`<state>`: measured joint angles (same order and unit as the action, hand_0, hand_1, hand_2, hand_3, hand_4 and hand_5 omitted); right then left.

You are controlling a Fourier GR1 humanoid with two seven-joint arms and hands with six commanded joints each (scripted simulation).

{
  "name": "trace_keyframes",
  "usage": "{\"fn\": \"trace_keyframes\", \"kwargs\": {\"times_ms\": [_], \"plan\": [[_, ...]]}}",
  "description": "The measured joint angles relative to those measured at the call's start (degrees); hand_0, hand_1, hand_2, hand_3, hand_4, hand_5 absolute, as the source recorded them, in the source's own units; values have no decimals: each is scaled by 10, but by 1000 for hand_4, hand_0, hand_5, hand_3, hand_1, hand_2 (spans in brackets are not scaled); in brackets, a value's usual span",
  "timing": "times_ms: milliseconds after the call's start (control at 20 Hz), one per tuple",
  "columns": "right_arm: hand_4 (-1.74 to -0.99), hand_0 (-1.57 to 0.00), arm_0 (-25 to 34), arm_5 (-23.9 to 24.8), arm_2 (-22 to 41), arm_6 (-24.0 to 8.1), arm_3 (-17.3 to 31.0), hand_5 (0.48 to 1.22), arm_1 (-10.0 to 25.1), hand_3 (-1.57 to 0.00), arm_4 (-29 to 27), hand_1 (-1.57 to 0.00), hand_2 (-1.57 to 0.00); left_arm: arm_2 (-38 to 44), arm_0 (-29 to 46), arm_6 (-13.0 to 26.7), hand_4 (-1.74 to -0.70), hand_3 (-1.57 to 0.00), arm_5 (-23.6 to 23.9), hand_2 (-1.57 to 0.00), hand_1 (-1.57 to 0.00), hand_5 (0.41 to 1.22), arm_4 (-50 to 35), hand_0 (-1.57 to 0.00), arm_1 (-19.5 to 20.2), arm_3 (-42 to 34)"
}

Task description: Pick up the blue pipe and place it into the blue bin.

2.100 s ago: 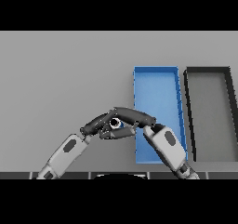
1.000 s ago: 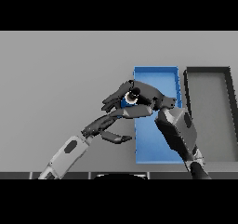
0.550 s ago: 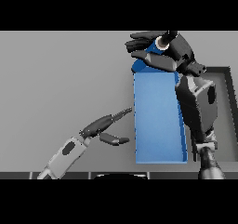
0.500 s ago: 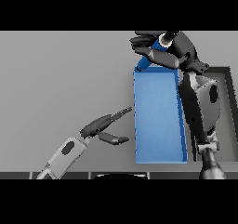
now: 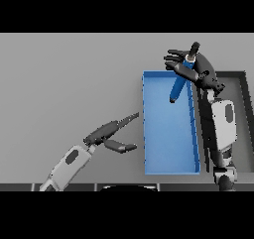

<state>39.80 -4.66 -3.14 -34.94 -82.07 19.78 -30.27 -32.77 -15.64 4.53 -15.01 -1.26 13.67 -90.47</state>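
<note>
reaching over the far right corner of the blue bin [image 5: 168, 153], the right hand [image 5: 198, 70] has its fingers spread and loosely curved, the blue pipe [image 5: 179, 82] lying across the palm. whether the thumb truly pinches the pipe cannot be told, but the pipe sits against the hand and slants from a dark tip above the fingers down to its lower end over the bin's far end. the pipe is above the bin's floor, not lying on it. the right arm rises over the dark bin [image 5: 243, 114], which stands just beside the blue bin on the right. the left hand [image 5: 110, 134] rests low over the grey table [image 5: 64, 84], just left of the blue bin's near half, its fingers straight and pointing toward the bin's left wall, thumb held apart below them, holding nothing. its fingertips come close to the wall; contact cannot be told. the blue bin's floor shows bare blue.
</note>
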Motion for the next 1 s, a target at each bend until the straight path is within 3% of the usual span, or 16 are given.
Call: {"fn": "trace_keyframes", "kwargs": {"times_ms": [150, 350, 400, 450, 550, 700, 850, 1000], "plan": [[-1741, -1571, -52, 34, 49, 0, 14, 1122, 28, -1571, -19, -1571, -1571, -3, 4, -13, -881, 1, 3, 1, 1, 463, 6, 1, 2, -2], [-1591, -1571, -117, 64, 137, 0, 14, 1114, 72, -1571, -63, -1571, -1571, -3, 2, 0, -884, 1, 5, 1, 1, 460, 6, 1, -1, -1], [-1599, -1571, -115, 72, 162, 0, 36, 1110, 81, -1330, -67, -1571, -1571, -3, 1, 6, -885, 1, 8, 1, 1, 457, 7, 1, -5, 2], [-1547, -1563, -116, 88, 195, 0, 48, 1133, 106, -1122, -90, -1459, -1393, -4, 0, 3, -886, 1, 6, 1, 1, 455, 6, 1, -8, 5], [-1455, -1045, -107, 122, 263, 0, 76, 1164, 141, -718, -153, -933, -891, -3, 3, -2, -885, 1, 7, 1, 1, 454, 6, 1, -4, -1], [-1285, -534, -70, 159, 353, 0, 102, 1141, 184, -367, -245, -477, -456, -5, 7, -1, -888, 1, 6, 1, 1, 453, 9, 1, -1, -1], [-1179, -273, -36, 139, 447, 0, 95, 975, 232, -187, -267, -244, -233, -5, 2, 6, -893, 1, 7, 1, 1, 454, 9, 1, -4, 1], [-1131, -139, -28, 129, 484, 2, 102, 857, 233, -95, -218, -124, -119, -3, 1, 5, -897, 1, 6, 1, 1, 450, 6, 1, -4, 2]]}}
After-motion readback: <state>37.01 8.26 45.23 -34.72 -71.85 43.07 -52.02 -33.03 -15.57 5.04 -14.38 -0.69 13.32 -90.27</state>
